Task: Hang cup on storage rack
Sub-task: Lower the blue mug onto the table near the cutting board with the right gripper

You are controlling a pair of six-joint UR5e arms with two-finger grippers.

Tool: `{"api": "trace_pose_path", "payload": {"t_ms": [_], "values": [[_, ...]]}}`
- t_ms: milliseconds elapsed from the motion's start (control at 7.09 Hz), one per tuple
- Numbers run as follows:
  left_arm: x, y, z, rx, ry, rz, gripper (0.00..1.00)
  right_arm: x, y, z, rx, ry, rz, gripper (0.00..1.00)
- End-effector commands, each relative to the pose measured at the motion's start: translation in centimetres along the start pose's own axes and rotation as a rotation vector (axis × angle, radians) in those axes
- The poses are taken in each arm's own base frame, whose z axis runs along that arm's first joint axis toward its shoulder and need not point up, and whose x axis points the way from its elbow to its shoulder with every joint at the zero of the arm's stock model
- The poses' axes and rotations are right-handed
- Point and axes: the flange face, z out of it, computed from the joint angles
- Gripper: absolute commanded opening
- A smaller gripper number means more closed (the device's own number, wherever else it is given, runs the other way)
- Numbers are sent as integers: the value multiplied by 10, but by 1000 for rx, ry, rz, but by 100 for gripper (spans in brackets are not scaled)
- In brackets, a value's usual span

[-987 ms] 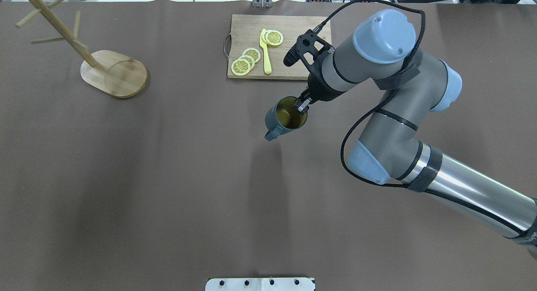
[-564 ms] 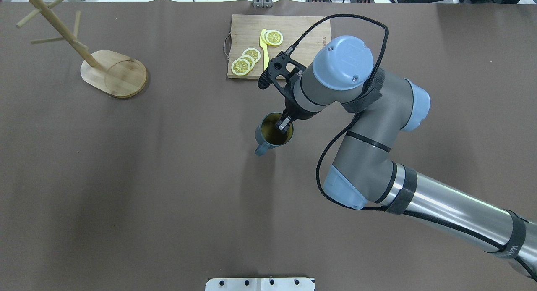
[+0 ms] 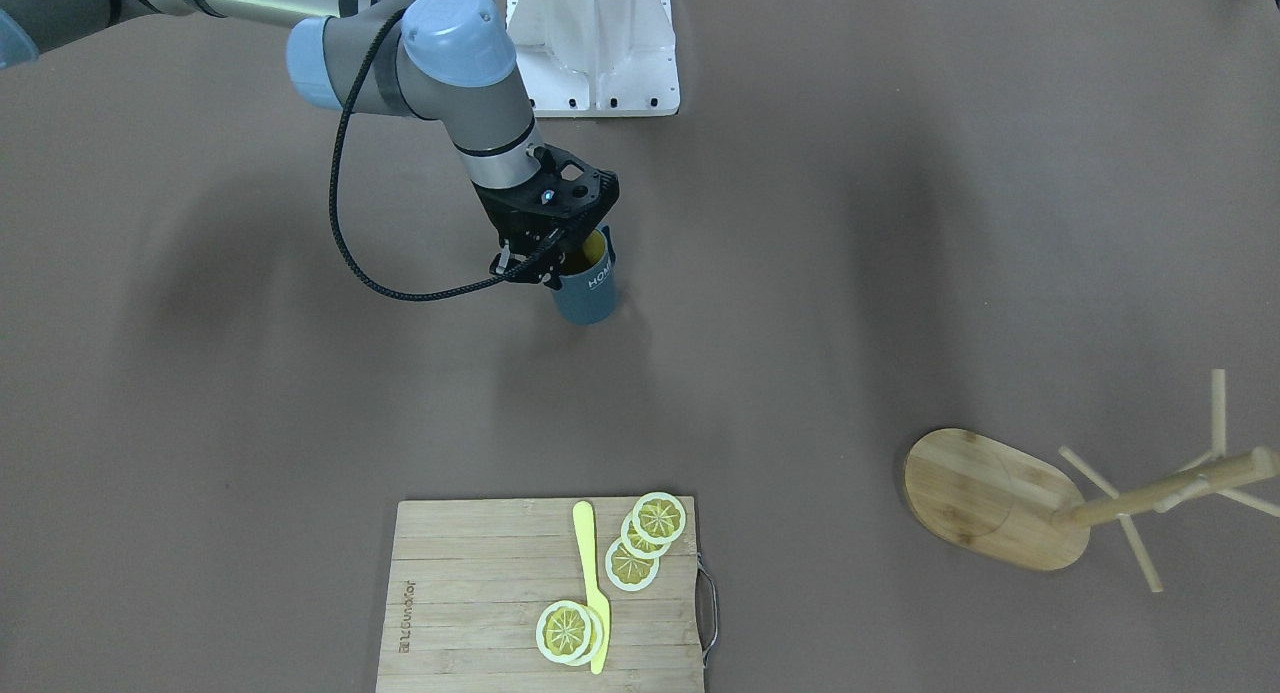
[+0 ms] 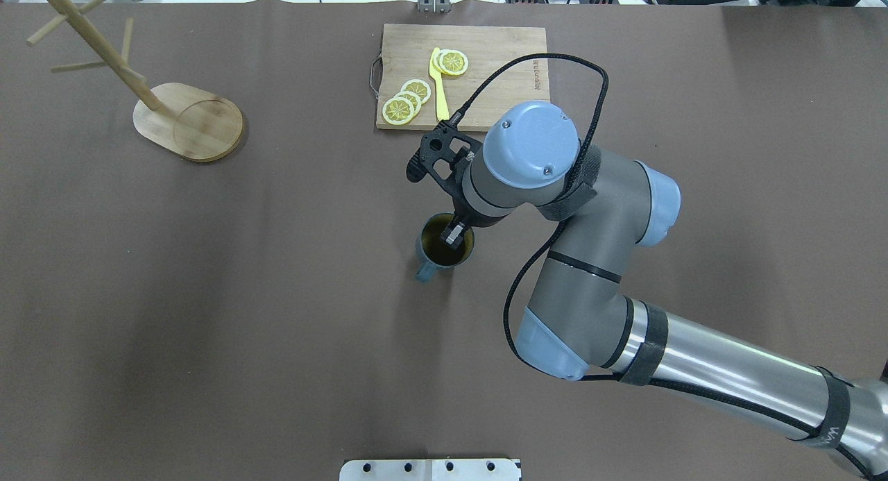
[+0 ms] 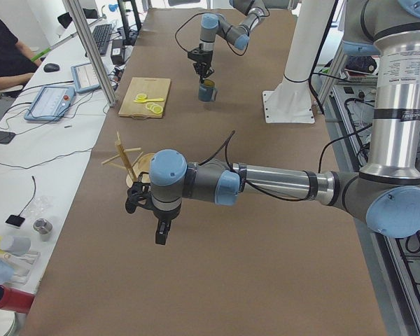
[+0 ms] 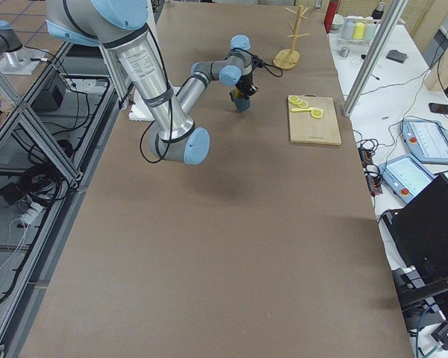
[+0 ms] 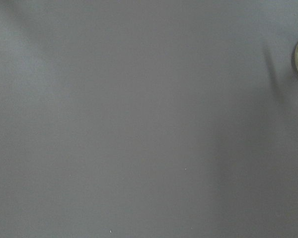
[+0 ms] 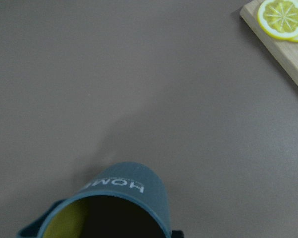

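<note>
The cup (image 4: 436, 253), dark slate-blue with a yellow inside, is upright near the table's middle, its handle pointing toward the robot's side. My right gripper (image 4: 454, 234) is shut on its rim, one finger inside and one outside. The right wrist view shows the cup (image 8: 125, 194) with white lettering on its side, and it also appears in the front view (image 3: 590, 283). The storage rack (image 4: 187, 120), a bamboo mug tree with bare pegs, stands at the far left. My left gripper (image 5: 159, 234) shows only in the left side view, near the rack (image 5: 129, 161); I cannot tell whether it is open or shut.
A bamboo cutting board (image 4: 485, 44) with lemon slices (image 4: 406, 100) and a yellow knife (image 4: 440, 92) lies at the far middle edge. A white mounting plate (image 4: 430, 469) sits at the near edge. A person sits at a desk (image 5: 3, 59) beside the table.
My right arm has carried the cup away from the cutting board, toward the robot's side and slightly left. The rack and the board have not moved.
</note>
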Motion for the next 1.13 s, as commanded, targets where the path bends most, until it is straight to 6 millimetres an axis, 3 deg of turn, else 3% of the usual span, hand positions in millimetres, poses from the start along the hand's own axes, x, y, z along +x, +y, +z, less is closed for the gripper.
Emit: {"api": "trace_pose_path", "payload": {"t_ms": [0, 141, 564, 705, 987], "values": [[-2, 1, 2, -3, 0, -2, 98, -24, -5, 7, 6, 11, -13, 29], [-2, 2, 3, -6, 2, -6, 98, -32, -5, 10, 20, 47, -22, 97], [0, 2, 0, -3, 2, -5, 98, -35, -12, 0, 40, 44, -22, 99], [13, -1, -11, 15, 21, 13, 98, -18, -15, -12, 46, 41, -5, 99], [58, -5, -57, 92, 65, 6, 98, 49, -19, -50, 35, -51, 71, 99]]}}
